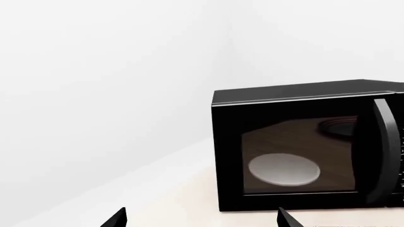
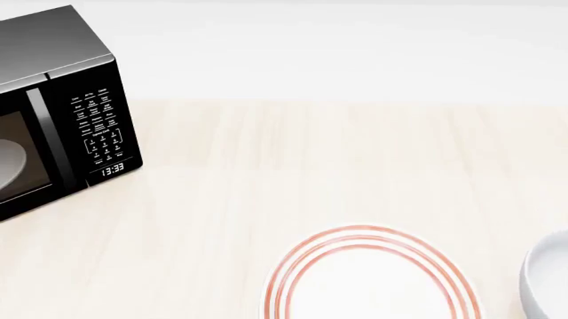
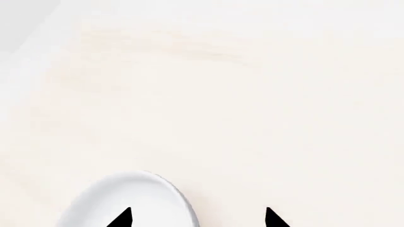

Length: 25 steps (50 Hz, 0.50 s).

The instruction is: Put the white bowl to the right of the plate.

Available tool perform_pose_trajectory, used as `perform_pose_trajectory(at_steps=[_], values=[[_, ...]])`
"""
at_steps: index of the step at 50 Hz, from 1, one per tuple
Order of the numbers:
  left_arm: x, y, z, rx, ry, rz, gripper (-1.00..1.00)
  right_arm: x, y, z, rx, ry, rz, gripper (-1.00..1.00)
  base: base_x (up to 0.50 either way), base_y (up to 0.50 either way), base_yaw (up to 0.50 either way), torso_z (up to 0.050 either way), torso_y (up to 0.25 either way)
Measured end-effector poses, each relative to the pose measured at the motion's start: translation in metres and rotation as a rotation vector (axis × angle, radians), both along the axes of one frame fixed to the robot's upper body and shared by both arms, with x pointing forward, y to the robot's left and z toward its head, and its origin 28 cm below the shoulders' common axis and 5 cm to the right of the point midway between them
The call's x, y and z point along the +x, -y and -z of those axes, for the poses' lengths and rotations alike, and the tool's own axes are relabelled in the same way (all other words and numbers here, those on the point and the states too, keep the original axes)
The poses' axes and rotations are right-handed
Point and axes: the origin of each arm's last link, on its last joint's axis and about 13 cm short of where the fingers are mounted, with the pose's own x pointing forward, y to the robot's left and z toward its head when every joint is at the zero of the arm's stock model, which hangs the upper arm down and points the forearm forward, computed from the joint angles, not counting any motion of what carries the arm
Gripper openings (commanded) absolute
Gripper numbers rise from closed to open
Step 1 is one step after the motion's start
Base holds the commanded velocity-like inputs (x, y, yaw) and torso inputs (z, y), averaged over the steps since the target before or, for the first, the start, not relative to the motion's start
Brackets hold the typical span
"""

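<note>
The plate point(image 2: 371, 282), white with thin red-orange rings, lies on the table at the near edge of the head view. The white bowl point(image 2: 550, 279) sits to its right, cut off by the frame edge. Neither gripper shows in the head view. In the right wrist view the white bowl point(image 3: 129, 198) lies just below my right gripper point(image 3: 197, 218), which is open, with one fingertip over the bowl and the other over bare table outside the rim. My left gripper point(image 1: 202, 218) is open and empty above the table, facing the microwave.
A black microwave point(image 2: 53, 113) stands at the far left of the pale wooden table point(image 2: 310, 153); it also shows in the left wrist view point(image 1: 303, 146) with a pale dish point(image 1: 284, 169) inside. A white wall runs behind.
</note>
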Motion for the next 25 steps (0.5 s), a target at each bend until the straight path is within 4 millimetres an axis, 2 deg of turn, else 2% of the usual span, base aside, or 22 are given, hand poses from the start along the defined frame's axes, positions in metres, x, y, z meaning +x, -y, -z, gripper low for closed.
perform_pose_trajectory(at_steps=[7, 14, 19, 25], values=[[-0.001, 0.004, 0.001, 0.01, 0.0, 0.029, 1.0, -0.017, -0.025, -0.02, -0.175, 0.089, -0.01, 1.0, 0.0, 0.0, 0.0, 0.0, 0.0], [-0.003, 0.012, 0.001, 0.024, 0.007, 0.083, 1.0, -0.033, -0.058, -0.031, -0.342, 0.187, -0.052, 1.0, 0.0, 0.0, 0.0, 0.0, 0.0], [-0.005, 0.019, 0.001, 0.032, 0.016, 0.135, 1.0, -0.044, -0.085, -0.031, -0.448, 0.254, -0.109, 1.0, 0.0, 0.0, 0.0, 0.0, 0.0], [-0.007, 0.029, 0.0, 0.037, 0.027, 0.208, 1.0, -0.055, -0.115, -0.023, -0.564, 0.319, -0.21, 1.0, 0.0, 0.0, 0.0, 0.0, 0.0]])
